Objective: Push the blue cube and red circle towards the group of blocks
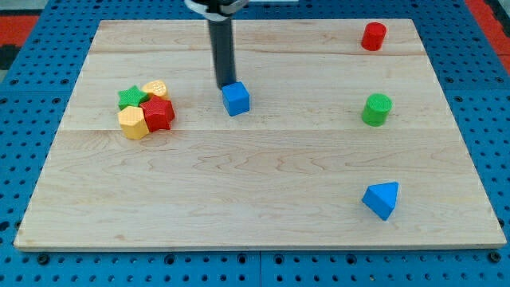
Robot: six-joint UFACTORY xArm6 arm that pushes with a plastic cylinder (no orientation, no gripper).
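The blue cube point(236, 99) lies on the wooden board a little left of the middle, toward the view's top. My tip point(225, 85) stands just above and left of it, touching or nearly touching its top-left edge. The red circle point(373, 37), a short cylinder, sits near the board's top right corner. The group of blocks sits at the view's left: a green star point(131, 97), a yellow heart-like block point(156, 88), a red star-like block point(158, 114) and a yellow hexagon point(132, 123), all packed together.
A green cylinder point(377, 109) stands at the right of the board. A blue triangle point(382, 199) lies at the lower right. The board point(255, 215) rests on a blue pegboard surface.
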